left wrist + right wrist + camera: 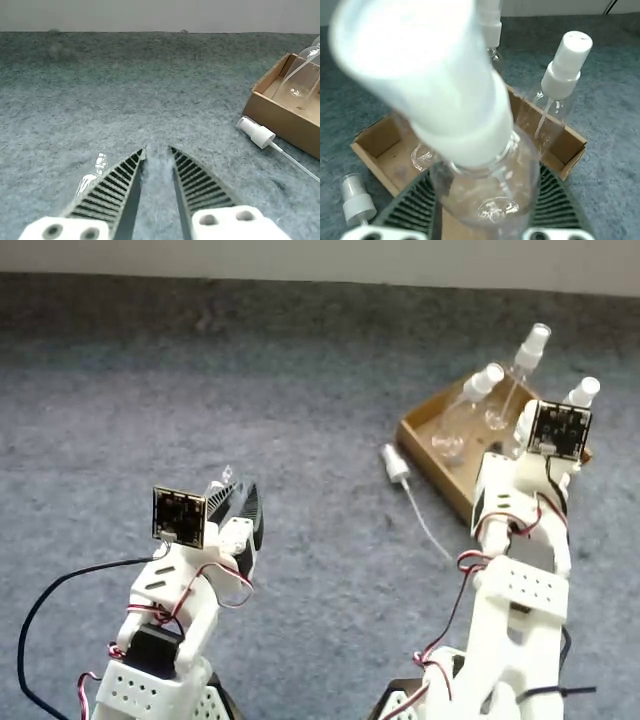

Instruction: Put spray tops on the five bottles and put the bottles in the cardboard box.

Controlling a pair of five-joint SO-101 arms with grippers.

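Housing three clear bottles in the shallow cardboard box (432,458) at two o'clock of the high view, each one capped with a white spray top and leaning with its neck tipping toward one o'clock: one bottle (468,412) at the box's nine o'clock end, another bottle (518,380) toward twelve o'clock, a third bottle (583,392) at the three o'clock end. Clamping a fourth bottle (470,130) in the right gripper (485,215), both fingers pressing on its clear round body over the box's six o'clock wall, long axis running steeply upward, white top uppermost, thin tube showing inside; not possible to tell whether its base is touching the box. Resting a loose spray top (397,464) on the grey carpet (200,370) just beside the box at nine o'clock, head toward eleven, tube trailing toward five. Hanging the left gripper (157,149) at eight o'clock, fingers parted and grasping nothing, with an uncapped bottle (91,175) lying just beside one finger, neck pointing toward twelve o'clock.
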